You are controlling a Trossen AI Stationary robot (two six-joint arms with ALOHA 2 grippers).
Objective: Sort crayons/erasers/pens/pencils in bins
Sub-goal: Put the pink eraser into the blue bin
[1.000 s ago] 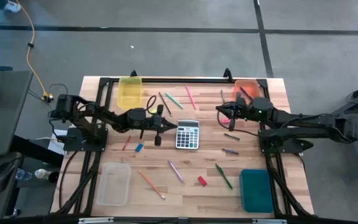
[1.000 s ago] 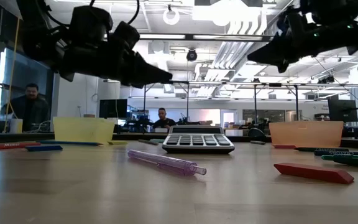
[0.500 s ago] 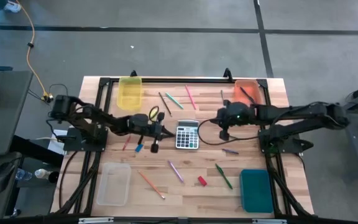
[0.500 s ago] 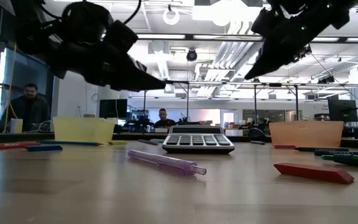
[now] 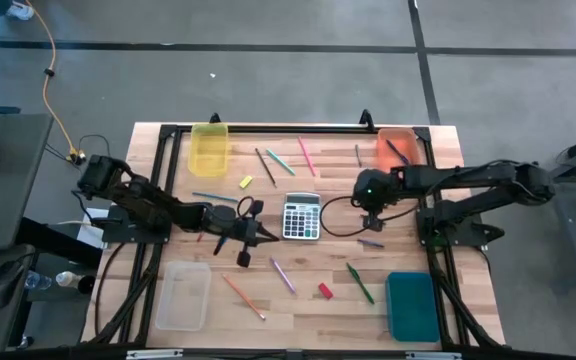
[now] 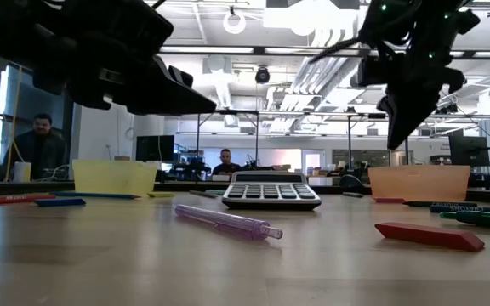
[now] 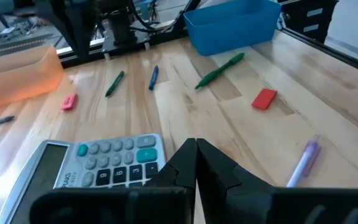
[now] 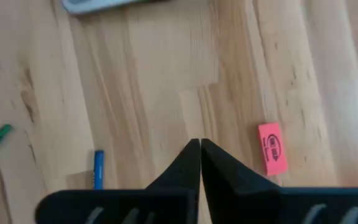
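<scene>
My right gripper [image 8: 199,144] points down, fingers pressed together and empty, pink eraser [image 8: 272,157] just beside the tips, likely lining up a pick; left gripper [image 7: 196,144] likewise closed.

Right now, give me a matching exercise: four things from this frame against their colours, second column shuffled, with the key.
Things:
1. bin at the far-left corner
2. bin at the far-right corner
3. bin at the near-right corner
4. eraser between the pens near the front

Colours:
A. dark teal
B. red
C. translucent yellow
D. translucent orange

Pairs: 1-C, 2-D, 3-A, 4-B
</scene>
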